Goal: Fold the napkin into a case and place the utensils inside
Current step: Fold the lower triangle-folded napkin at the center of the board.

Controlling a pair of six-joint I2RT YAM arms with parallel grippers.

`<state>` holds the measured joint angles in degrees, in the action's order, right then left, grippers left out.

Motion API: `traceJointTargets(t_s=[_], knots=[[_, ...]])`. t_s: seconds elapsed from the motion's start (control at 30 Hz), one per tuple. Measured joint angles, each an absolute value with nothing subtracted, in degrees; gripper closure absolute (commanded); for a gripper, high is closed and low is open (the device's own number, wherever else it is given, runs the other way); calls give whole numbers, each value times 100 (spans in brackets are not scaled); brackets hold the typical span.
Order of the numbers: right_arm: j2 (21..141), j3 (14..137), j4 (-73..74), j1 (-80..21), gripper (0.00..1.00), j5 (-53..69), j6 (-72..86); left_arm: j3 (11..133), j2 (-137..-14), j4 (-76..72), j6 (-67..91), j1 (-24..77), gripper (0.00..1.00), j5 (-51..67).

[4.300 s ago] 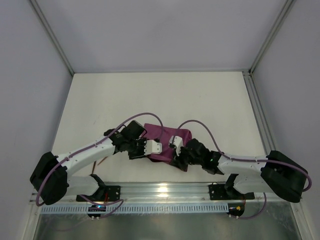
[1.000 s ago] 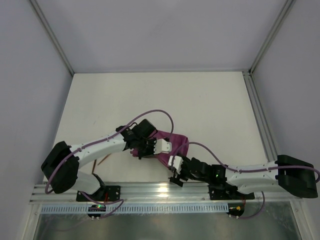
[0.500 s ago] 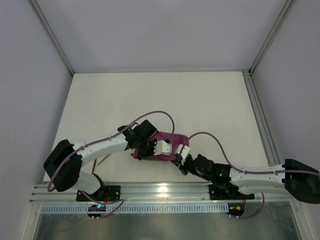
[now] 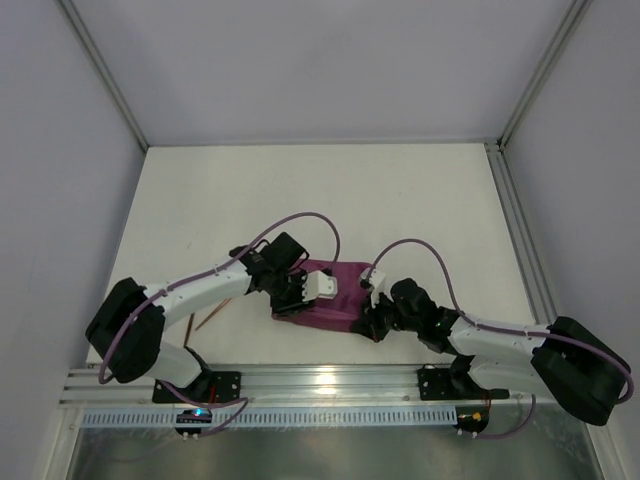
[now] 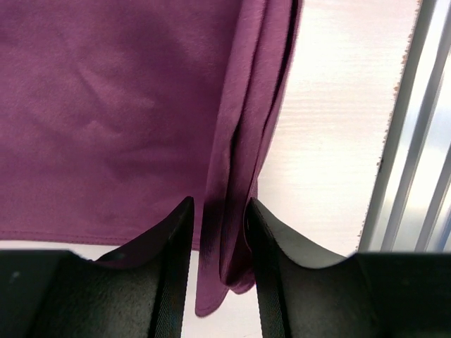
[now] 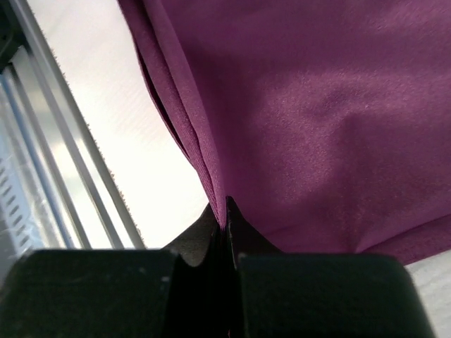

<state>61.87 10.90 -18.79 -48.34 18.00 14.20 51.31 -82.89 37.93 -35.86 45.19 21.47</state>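
The plum-purple napkin lies folded into a small oblong near the table's front edge, between the two grippers. My left gripper sits over its left part. In the left wrist view the jaws stand apart around a loose doubled fold of the napkin, with a gap on one side. My right gripper is at the napkin's right end. In the right wrist view it is shut on the folded edge of the napkin. Two thin copper utensils lie by the left arm, partly hidden.
An aluminium rail runs along the near edge, just beyond the napkin's side in both wrist views. A metal frame strip borders the table on the right. White tabletop stretches behind the napkin.
My left jaws have parted from the fold they pinched. The right gripper, open a second ago near the rail, moved up to the napkin's right end and closed on its edge.
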Motion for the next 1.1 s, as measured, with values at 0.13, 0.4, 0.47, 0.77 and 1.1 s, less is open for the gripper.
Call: traceJointTargets(t_s=[0.13, 0.4, 0.47, 0.77, 1.1], knots=[[6523, 1269, -1817, -4512, 97, 2536, 1584, 5127, -8202, 3798, -3509, 4274, 56, 2154], [7203, 1544, -1850, -4053, 97, 3369, 1942, 5041, -8110, 3795, -3450, 4233, 43, 2408], [7338, 1603, -1846, -3852, 97, 3516, 2016, 5041, -8103, 3800, -3452, 4233, 41, 2429], [7568, 1769, -1837, -3566, 97, 3780, 2145, 5041, -8171, 3889, -3498, 4233, 58, 2499], [7153, 1811, -1264, -3983, 97, 3802, 2349, 5006, -7985, 4104, -3498, 4233, 100, 2556]])
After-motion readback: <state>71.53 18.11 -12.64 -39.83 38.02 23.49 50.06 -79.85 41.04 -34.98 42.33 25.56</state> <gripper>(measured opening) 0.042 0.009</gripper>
